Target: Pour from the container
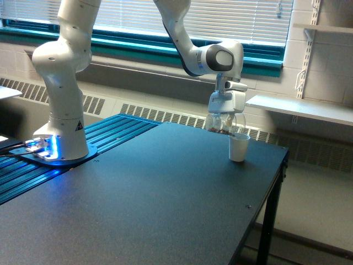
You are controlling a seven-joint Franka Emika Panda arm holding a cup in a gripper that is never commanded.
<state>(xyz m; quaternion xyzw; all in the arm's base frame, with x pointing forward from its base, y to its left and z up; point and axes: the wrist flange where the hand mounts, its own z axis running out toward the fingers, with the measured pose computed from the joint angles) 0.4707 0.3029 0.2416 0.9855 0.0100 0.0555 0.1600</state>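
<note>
Just above the white paper cup (238, 147) near the desk's (165, 193) far edge, the hand (225, 114) pinched the clear cup (223, 125) of brown bits, tilted, likely light, stiff and slippery, best gripped by its walls.

Right of the frame's centre, the white robot arm's gripper (223, 120) points downward and clasps a small clear see-through cup (222, 125) with brown granular bits inside — the cup is tilted, its lower edge just above the rim of a white paper cup (238, 147). The paper cup stands upright on the dark matte tabletop (149, 199), near the table's far right edge. At the left of the frame the arm's white base (60, 118) sits on a blue-lit ribbed platform (83, 157). White window blinds (220, 16) span the top.
</note>
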